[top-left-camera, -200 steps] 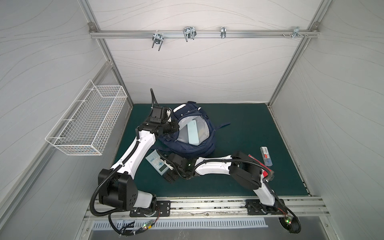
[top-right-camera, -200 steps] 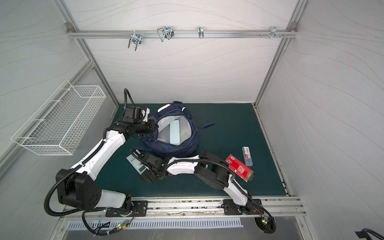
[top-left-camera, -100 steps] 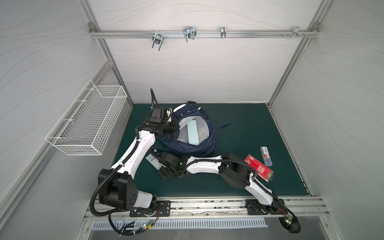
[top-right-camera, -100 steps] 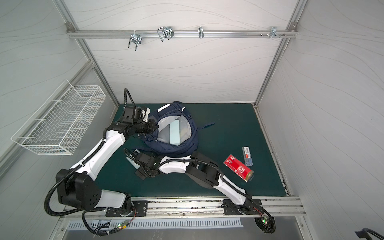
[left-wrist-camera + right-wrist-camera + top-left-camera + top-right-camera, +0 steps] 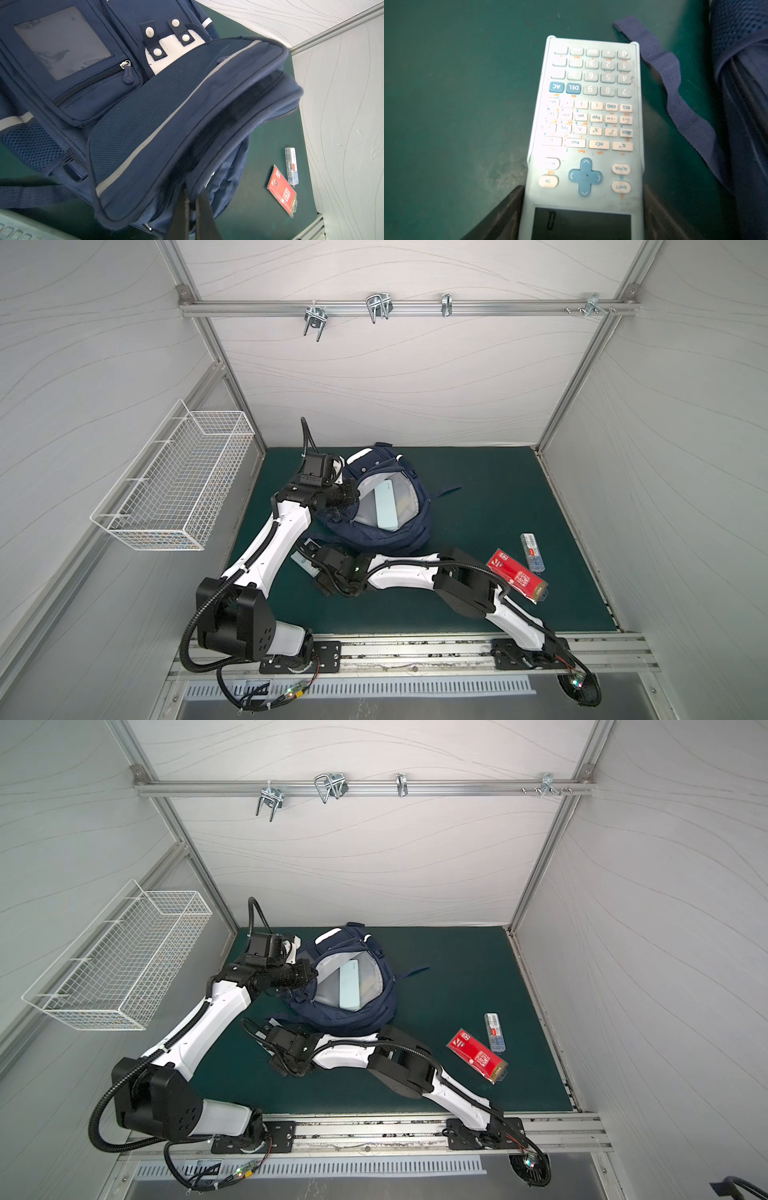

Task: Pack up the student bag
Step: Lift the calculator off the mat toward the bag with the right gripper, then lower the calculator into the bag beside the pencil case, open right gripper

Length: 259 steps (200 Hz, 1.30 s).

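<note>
R arm (image 5: 399, 576) swung left; wrist cams alone show R jaws clamping calc (image 5: 588, 124), L jaws pinching student bag (image 5: 166, 108).

Robotics lab test cell. Boxed in by pale panel walls (image 5: 395, 377) on an aluminium extrusion frame (image 5: 586, 369), with a cross rail (image 5: 498, 306) carrying metal hooks (image 5: 377, 308). Floored with a dark green mat (image 5: 478, 497). Fitted with a white wire basket (image 5: 174, 485) on the side wall. Left arm (image 5: 274, 547) and right arm (image 5: 399, 574) bolted to a front mounting rail (image 5: 415, 649), with exposed cabling (image 5: 187, 639) and a lit circuit board (image 5: 297, 688) beneath.
</note>
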{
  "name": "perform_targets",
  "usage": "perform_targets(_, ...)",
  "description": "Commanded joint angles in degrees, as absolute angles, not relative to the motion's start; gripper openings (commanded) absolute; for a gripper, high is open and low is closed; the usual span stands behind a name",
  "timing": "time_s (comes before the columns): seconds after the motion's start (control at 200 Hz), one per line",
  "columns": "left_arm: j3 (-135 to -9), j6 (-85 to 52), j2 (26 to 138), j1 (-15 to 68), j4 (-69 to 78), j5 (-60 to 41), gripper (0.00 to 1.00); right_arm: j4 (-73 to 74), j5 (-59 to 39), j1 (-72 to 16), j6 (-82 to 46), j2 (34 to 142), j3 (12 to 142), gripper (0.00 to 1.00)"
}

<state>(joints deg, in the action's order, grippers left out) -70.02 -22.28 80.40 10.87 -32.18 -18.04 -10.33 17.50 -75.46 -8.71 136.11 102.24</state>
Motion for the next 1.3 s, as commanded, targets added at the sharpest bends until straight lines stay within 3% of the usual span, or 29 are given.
perform_targets(0.0, -70.5, -22.2, 79.2, 10.3, -29.8, -18.3, 0.00, -19.1, 20.6, -75.6, -8.4, 136.7, 97.7, 0.63)
perform_targets(0.28, -70.2, -22.3, 78.7, 10.3, -29.7, -17.9, 0.00, -15.7, 21.1, -76.3, -11.8, 123.9, 82.3, 0.43)
perform_targets(0.365, -69.9, -22.5, 78.8, 10.3, -29.4, -17.9, 0.00, -15.1, 21.7, -77.2, -13.8, 117.3, 76.4, 0.24)
perform_targets(0.59, -70.0, -22.0, 79.7, 11.1, -29.8, -17.2, 0.00, -18.8, 25.3, -80.8, -20.4, 101.9, 66.1, 0.11)
perform_targets(0.865, -70.6, -20.1, 80.2, 15.6, -31.5, -13.7, 0.00, -27.9, 33.4, -83.2, -29.9, 81.2, 56.2, 0.16)
perform_targets(1.025, -70.2, -20.0, 79.9, 18.3, -31.8, -11.9, 0.00, -33.3, 32.4, -77.8, -33.0, 72.0, 54.7, 0.19)
perform_targets(1.29, -68.2, -21.5, 77.7, 22.5, -31.4, -12.3, 0.00, -34.3, 22.5, -63.8, -28.3, 73.3, 60.8, 0.21)
